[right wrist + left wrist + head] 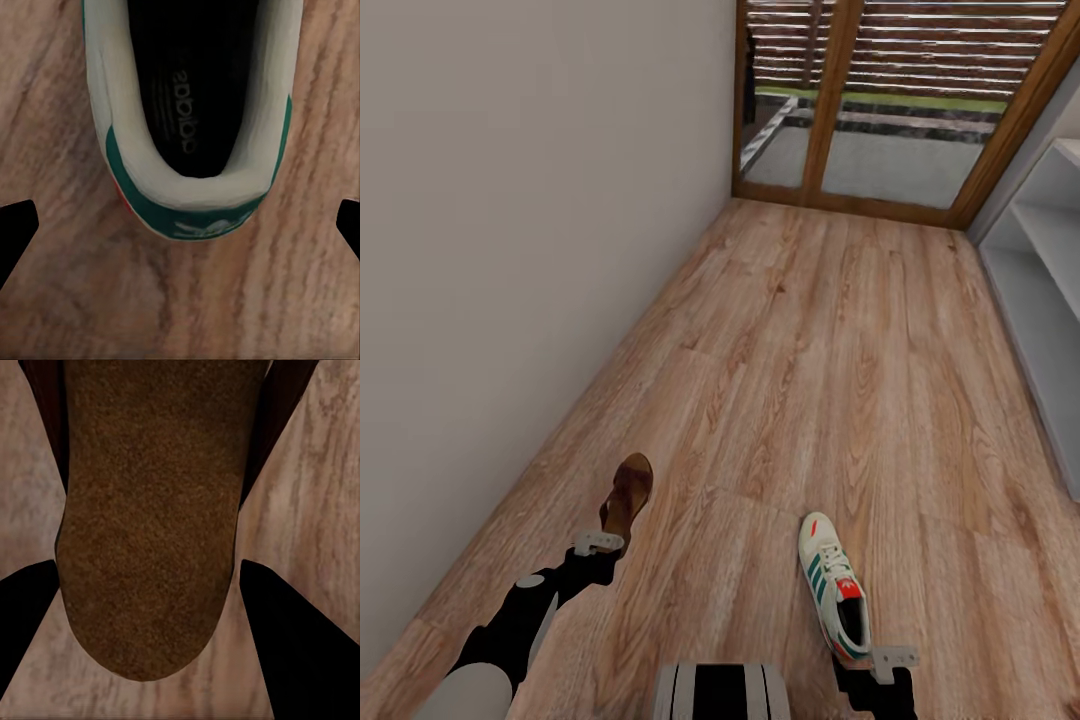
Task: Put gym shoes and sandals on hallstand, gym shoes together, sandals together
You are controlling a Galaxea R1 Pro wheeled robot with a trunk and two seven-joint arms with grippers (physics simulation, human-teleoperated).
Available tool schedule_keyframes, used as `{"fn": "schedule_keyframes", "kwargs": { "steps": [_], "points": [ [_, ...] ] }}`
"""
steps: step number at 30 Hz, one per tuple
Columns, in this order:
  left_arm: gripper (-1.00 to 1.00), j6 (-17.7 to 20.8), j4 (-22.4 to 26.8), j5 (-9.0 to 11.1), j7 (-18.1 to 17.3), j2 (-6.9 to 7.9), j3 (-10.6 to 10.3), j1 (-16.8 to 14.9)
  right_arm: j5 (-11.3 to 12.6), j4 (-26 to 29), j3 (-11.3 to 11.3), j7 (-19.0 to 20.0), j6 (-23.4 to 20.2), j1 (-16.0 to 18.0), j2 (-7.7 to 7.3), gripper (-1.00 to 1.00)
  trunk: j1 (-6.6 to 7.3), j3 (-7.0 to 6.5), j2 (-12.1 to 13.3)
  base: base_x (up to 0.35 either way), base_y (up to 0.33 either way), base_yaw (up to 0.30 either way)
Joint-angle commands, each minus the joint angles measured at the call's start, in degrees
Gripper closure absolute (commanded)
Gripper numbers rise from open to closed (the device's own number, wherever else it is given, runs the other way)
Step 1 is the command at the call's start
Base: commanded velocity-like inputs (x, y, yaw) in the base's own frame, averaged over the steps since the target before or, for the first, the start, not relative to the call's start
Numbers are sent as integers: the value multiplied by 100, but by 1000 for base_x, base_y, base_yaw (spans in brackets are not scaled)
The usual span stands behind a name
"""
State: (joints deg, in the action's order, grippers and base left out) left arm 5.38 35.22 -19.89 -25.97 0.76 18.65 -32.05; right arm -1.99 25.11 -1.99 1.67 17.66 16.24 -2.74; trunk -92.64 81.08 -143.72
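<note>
With both shoes flat on floor (810, 380), left hand (150, 607) spread astride sandal (627, 498) heel, right hand (180, 225) wide behind gym shoe (836, 586), readying grasps.

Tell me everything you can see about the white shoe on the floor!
The shoe is a white low-top sneaker with green side stripes, a red-orange tongue patch, white laces and a green heel tab with a white logo. Its dark inside shows printed letters. It stands upright on the wooden floor, toe pointing away from the robot, heel nearest the right gripper. The jaws stand open either side behind the heel, not touching it.
</note>
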Motion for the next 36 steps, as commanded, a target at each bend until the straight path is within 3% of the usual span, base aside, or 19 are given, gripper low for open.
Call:
{"fn": "schedule_keyframes", "kwargs": {
  "steps": [1, 8, 20, 32, 36],
  "points": [
    [100, 33, 11, -24, -48, -6, 33, -3, -21, -2, -21, 18, 19, 2, 2, -100, -1, 36, -3, 0, 0, 0],
    [100, 33, 13, -24, -48, -6, 41, -8, -20, 2, -24, 18, 25, 2, 1, -100, -19, 254, -12, 0, 0, 0],
    [100, 49, 316, -21, -48, -12, 44, -12, -21, 2, -23, 18, 27, 2, 1, -100, -19, 284, -12, 0, 0, 0],
    [100, 59, 420, -15, -52, -14, 48, -3, -21, 2, -23, 18, 27, 2, 1, -100, -50, 551, -28, 0, 0, 0],
    [100, 57, 423, -17, -49, -12, 50, -1, -21, 2, -22, 18, 27, 2, 1, -100, -50, 551, -28, 0, 0, 0]
  ]
}}
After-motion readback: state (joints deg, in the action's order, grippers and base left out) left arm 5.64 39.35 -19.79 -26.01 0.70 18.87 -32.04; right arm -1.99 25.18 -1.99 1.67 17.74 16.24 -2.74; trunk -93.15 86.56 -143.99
